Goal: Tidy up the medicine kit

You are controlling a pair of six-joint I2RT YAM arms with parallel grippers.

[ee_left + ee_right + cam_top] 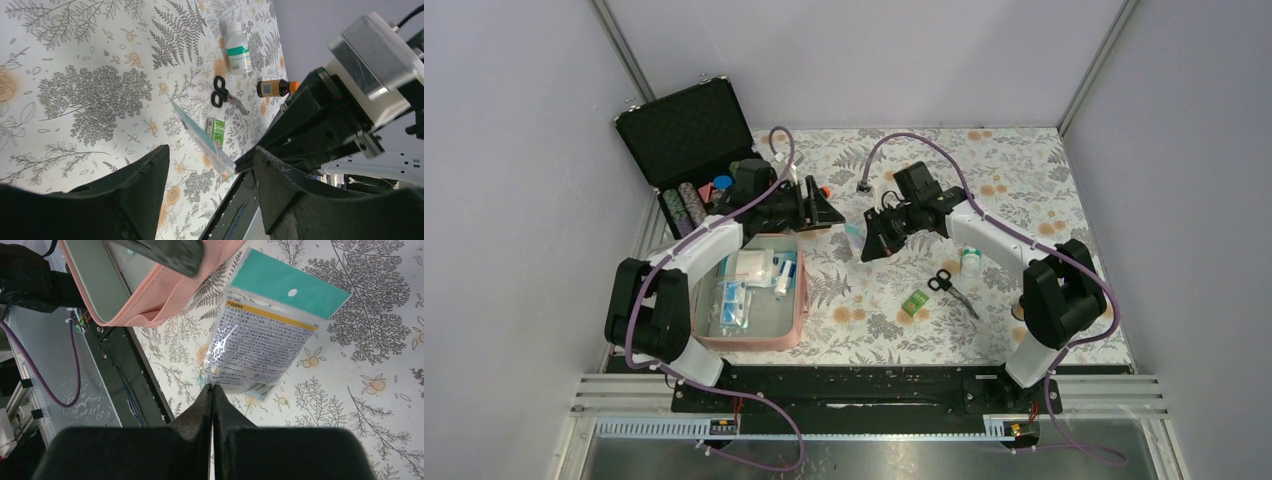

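The pink medicine kit (796,322) lies open at the left with several packets in its grey lining. It also shows in the right wrist view (165,295). My right gripper (868,244) is shut on the edge of a clear packet with a teal header (265,335) and holds it above the table just right of the kit. In its own view the right gripper (213,388) pinches the packet's lower edge. My left gripper (828,212) is open and empty beside it. In the left wrist view the packet (200,136) shows edge-on between the left gripper's (212,170) spread fingers.
Black scissors (951,290), a small green box (914,302) and a white bottle (970,262) lie right of centre. An amber bottle (272,88) lies by the scissors (225,95). A black hard case (686,135) with chips stands open at the back left.
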